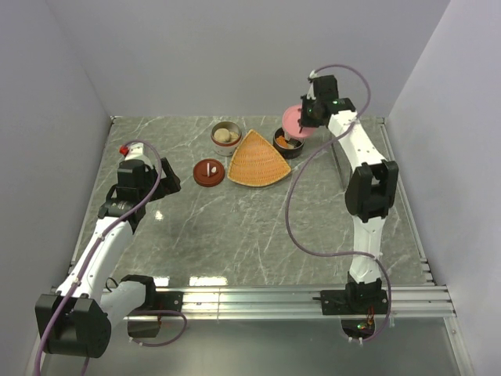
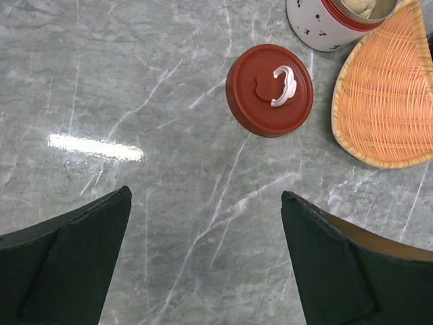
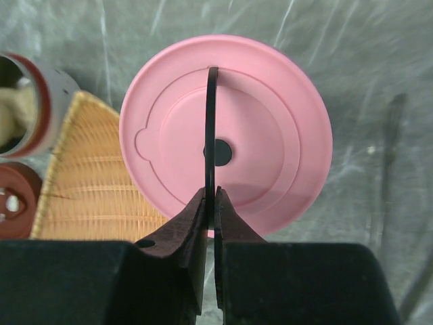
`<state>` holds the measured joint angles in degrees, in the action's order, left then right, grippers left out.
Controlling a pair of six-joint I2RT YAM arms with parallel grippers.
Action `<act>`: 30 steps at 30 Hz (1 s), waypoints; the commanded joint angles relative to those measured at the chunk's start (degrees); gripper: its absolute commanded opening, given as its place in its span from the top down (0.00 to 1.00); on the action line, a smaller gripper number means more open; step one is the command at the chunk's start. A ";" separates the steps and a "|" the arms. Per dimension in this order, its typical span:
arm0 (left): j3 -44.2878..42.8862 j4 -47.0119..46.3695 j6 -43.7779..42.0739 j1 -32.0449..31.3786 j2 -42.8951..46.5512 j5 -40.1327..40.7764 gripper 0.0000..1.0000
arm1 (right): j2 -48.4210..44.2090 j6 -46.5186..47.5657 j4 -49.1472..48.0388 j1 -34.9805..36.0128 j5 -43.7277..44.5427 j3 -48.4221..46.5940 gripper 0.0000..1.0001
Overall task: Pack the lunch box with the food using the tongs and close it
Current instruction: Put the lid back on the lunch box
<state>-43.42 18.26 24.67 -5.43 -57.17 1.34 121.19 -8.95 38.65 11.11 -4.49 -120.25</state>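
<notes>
right gripper (image 3: 210,198) clamped shut on the thin black tab (image 3: 212,108) of the pink lid (image 3: 270,101), upper right of top view just beside the black bowl (image 1: 291,153) holding orange food (image 1: 291,142); left gripper (image 2: 205,195) gapes empty; advise keeping lid level, centring over rim before lowering.

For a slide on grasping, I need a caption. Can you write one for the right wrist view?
Right gripper shut on the thin black tab of a pink lid, with the orange woven tray at left.
</notes>
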 commanded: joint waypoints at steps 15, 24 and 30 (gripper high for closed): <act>-4.39 0.19 -1.46 0.16 -1.19 0.33 0.00 | 11.61 -3.62 1.34 3.30 -0.96 -6.32 0.96; -4.39 0.46 -1.11 0.25 -0.93 0.41 0.01 | 13.55 -4.58 2.74 3.04 0.45 -6.84 0.93; -4.39 0.55 -1.11 0.25 -0.93 0.06 0.01 | 13.55 -6.78 2.22 2.95 0.80 -7.81 0.91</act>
<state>-45.58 18.76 24.45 -5.43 -58.72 1.37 133.47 -13.89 41.21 14.00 -4.29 -124.95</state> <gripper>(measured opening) 0.995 0.101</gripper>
